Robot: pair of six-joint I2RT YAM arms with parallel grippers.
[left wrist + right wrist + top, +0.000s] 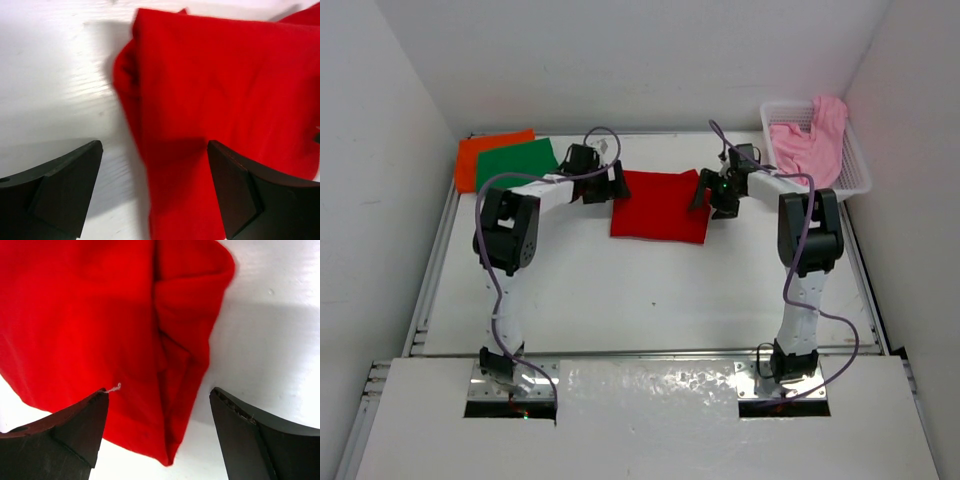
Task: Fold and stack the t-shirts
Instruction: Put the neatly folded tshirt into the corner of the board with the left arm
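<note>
The red shirt [660,205] lies folded in the middle of the counter [650,300]. Your left gripper [610,186] is at its left edge and your right gripper [706,194] is at its right edge. Both stand open and hold nothing.

To lift it well, I think you should pinch all layers at each side fold, evenly, so that nothing opens.

The green shirt [516,162] lies partly over the orange shirt [485,150] in the far left corner. The counter on the way there looks bare. The basket [858,175] with the pink shirt [812,140] is close behind your right arm, so keep away from it.

Top view high, looking down, two wrist views close, all sharing red t-shirt [660,205]
</note>
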